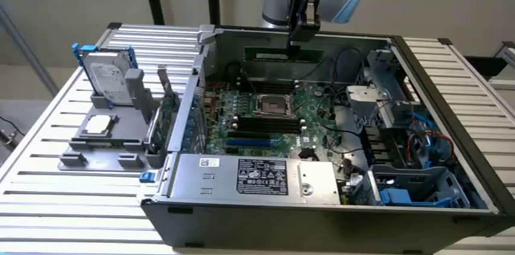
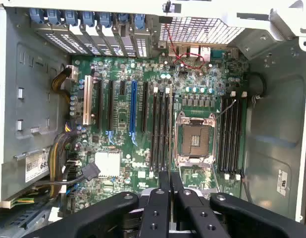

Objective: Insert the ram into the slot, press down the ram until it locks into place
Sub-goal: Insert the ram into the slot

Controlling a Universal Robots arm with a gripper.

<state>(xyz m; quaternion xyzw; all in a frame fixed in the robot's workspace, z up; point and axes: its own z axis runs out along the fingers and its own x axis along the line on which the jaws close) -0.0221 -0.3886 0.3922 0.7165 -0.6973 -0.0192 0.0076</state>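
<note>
The slot (image 1: pixel 262 125) lay just before the CPU socket (image 1: pixel 271 105), in the exterior view. The ram (image 1: pixel 281 56) hung behind the CPU socket and higher up, held in the gripper (image 1: pixel 304 38).

— How many memory sockets are you counting on that board?

— You're looking at two groups of black sockets (image 2: pixel 231 134), one group sitting on each side of the one square metal socket (image 2: pixel 196 140). I'm counting four in the group nearer the case wall. The other group is packing too tightly for me to give you a sure number.

— And what are you getting for coloured slots?

— You're getting one blue slot (image 2: pixel 133 106) and one white slot (image 2: pixel 87 106).

— Anything else you're tallying?

— You're seeing one memory stick (image 1: pixel 283 56), one gripper (image 1: pixel 304 38), one hard drive (image 1: pixel 108 77) and one computer case (image 1: pixel 322 225).
</note>
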